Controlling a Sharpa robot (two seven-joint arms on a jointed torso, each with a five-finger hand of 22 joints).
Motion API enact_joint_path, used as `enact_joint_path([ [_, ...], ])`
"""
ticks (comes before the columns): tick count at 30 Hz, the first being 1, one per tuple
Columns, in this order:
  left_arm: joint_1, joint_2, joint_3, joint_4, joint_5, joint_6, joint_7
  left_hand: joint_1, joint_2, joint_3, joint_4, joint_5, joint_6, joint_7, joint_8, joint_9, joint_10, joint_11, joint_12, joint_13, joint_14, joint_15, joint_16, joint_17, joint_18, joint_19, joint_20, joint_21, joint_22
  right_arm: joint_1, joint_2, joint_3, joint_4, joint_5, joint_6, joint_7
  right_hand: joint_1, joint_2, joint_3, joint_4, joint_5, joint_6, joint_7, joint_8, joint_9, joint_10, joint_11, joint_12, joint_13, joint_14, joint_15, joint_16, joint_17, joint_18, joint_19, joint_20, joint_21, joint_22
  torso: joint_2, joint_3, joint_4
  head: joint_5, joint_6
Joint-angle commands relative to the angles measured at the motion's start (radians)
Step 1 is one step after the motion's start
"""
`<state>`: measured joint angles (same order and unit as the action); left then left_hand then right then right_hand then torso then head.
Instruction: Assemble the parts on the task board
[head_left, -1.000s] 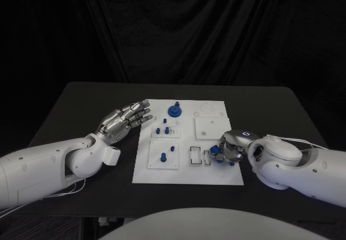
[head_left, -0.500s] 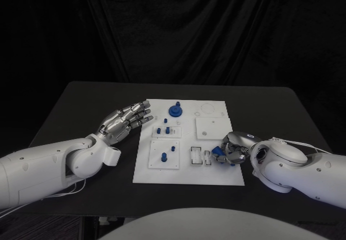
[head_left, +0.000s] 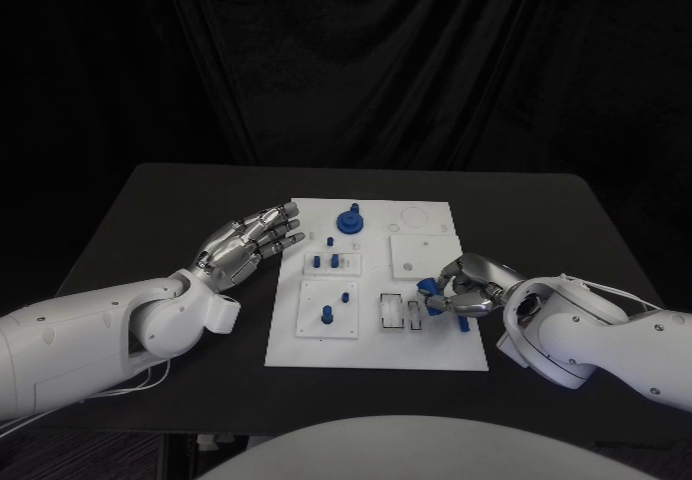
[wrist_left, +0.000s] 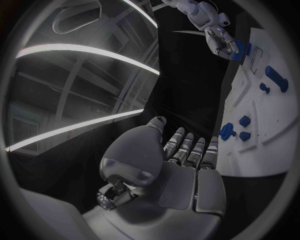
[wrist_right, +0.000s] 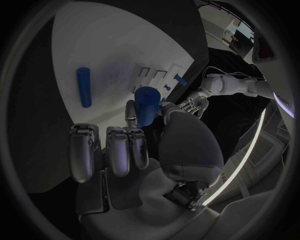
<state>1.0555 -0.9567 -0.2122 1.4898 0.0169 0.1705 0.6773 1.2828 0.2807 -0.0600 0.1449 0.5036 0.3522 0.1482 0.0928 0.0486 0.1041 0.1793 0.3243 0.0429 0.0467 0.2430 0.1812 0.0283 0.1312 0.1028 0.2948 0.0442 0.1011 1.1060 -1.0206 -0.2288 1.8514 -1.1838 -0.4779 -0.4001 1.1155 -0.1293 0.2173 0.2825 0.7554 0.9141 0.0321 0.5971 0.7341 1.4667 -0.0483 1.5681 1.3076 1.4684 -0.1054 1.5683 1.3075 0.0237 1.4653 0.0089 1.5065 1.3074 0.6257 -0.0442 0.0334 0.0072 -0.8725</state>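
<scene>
Since a second ago the right hand has lifted off the near right corner of the white board and turned, so the short blue peg pinched between its thumb and a finger now shows, raised just above the board. Another blue peg lies flat on the board beside it. The left hand hovers over the board's left edge, fingers straight and apart, holding nothing. To seat the peg well, I judge the right hand should bring it upright over its hole before lowering, keep the pinch firm but near the peg's top, and press down only once the tip is centred; which hole it belongs in I cannot tell.
</scene>
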Motion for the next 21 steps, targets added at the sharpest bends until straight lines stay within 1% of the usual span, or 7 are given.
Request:
enact_joint_path([
  [1,-0.002,0.002,0.001,0.002,0.001,0.012,0.012,0.010,-0.002,0.006,0.000,0.003,0.005,0.026,0.004,0.001,0.007,0.000,0.006,0.002,0.005,-0.002,0.005,0.002,-0.011,0.009,-0.002,0.002,0.000,0.002,0.007,0.000,0.006,0.062,-0.001,0.001,-0.020,-0.004,0.142,-0.133,-0.007,-0.014,-0.019,-0.003,0.092,0.104,-0.006,0.003,0.263,0.102,-0.005,0.002,0.263,-0.004,0.072,-0.007,-0.001,0.237,0.000,-0.0008,0.0001,-0.001,0.000],
  [3,-0.002,0.001,0.001,0.001,0.001,0.012,0.012,0.010,-0.002,0.006,0.000,0.003,0.005,0.026,0.004,0.001,0.007,0.000,0.006,0.002,0.005,-0.002,0.005,0.002,-0.011,0.009,-0.002,0.002,0.000,0.002,0.016,0.000,0.004,0.064,0.016,-0.011,-0.033,-0.003,0.140,-0.125,-0.035,-0.015,-0.017,-0.010,0.090,0.104,-0.004,0.003,0.263,0.102,-0.004,0.002,0.263,-0.003,0.070,-0.006,-0.005,0.236,0.000,-0.0013,-0.0001,0.000,0.000],
  [8,-0.002,0.001,0.001,0.000,0.001,0.012,0.013,0.010,-0.002,0.006,0.000,0.003,0.005,0.026,0.004,0.001,0.007,0.000,0.006,0.002,0.005,-0.002,0.005,0.002,-0.011,0.009,-0.002,0.002,0.000,0.000,0.037,-0.001,-0.005,0.055,0.046,-0.031,-0.042,0.000,0.137,-0.118,-0.070,-0.014,-0.016,-0.019,0.088,0.104,-0.003,0.003,0.263,0.102,-0.002,0.002,0.261,-0.001,0.068,-0.005,-0.010,0.234,0.000,-0.0013,0.0000,-0.003,0.000],
  [10,-0.002,0.001,0.001,0.000,0.001,0.012,0.013,0.010,-0.002,0.006,0.001,0.003,0.004,0.026,0.004,0.001,0.007,0.000,0.005,0.002,0.005,-0.002,0.005,0.002,-0.011,0.008,-0.002,0.001,-0.001,-0.001,0.046,-0.002,-0.009,0.053,0.057,-0.038,-0.049,0.003,0.134,-0.112,-0.102,-0.013,-0.015,-0.024,0.088,0.104,-0.002,0.003,0.263,0.102,-0.001,0.001,0.260,-0.001,0.066,-0.004,-0.012,0.233,0.000,-0.0017,0.0001,-0.004,0.000],
  [12,-0.002,0.002,0.001,-0.001,0.001,0.013,0.013,0.010,-0.002,0.006,0.001,0.003,0.004,0.026,0.004,0.001,0.007,0.000,0.005,0.002,0.005,-0.002,0.005,0.002,-0.011,0.008,-0.002,0.001,-0.001,-0.001,0.053,-0.002,-0.011,0.048,0.063,-0.043,-0.049,0.004,0.133,-0.111,-0.108,-0.014,-0.014,-0.026,0.087,0.104,-0.001,0.003,0.263,0.101,-0.001,-0.001,0.255,0.000,0.064,-0.004,-0.016,0.232,0.000,-0.0006,0.0003,-0.005,0.000],
  [16,-0.002,0.003,0.001,-0.002,0.001,0.013,0.013,0.010,-0.002,0.007,0.001,0.002,0.005,0.025,0.004,0.001,0.007,0.000,0.004,0.002,0.005,-0.001,0.006,0.002,-0.011,0.009,-0.002,0.002,-0.001,-0.001,0.065,-0.002,-0.015,0.031,0.068,-0.050,-0.051,0.005,0.132,-0.109,-0.117,-0.016,-0.013,-0.031,0.086,0.104,0.000,0.003,0.263,0.100,-0.001,-0.003,0.250,0.001,0.063,-0.003,-0.019,0.230,0.000,-0.0002,-0.0015,-0.007,0.000],
  [21,-0.003,0.005,0.001,-0.003,0.001,0.014,0.012,0.010,-0.002,0.007,0.001,0.002,0.005,0.025,0.004,0.001,0.006,0.000,0.003,0.001,0.005,-0.001,0.005,0.002,-0.011,0.009,-0.002,0.002,-0.001,-0.003,0.078,-0.002,-0.024,0.022,0.075,-0.058,-0.057,0.008,0.127,-0.101,-0.147,-0.018,-0.009,-0.041,0.083,0.104,0.003,0.003,0.263,0.098,0.002,-0.005,0.244,0.002,0.060,-0.001,-0.024,0.228,0.000,-0.0005,0.0002,-0.008,0.000],
])
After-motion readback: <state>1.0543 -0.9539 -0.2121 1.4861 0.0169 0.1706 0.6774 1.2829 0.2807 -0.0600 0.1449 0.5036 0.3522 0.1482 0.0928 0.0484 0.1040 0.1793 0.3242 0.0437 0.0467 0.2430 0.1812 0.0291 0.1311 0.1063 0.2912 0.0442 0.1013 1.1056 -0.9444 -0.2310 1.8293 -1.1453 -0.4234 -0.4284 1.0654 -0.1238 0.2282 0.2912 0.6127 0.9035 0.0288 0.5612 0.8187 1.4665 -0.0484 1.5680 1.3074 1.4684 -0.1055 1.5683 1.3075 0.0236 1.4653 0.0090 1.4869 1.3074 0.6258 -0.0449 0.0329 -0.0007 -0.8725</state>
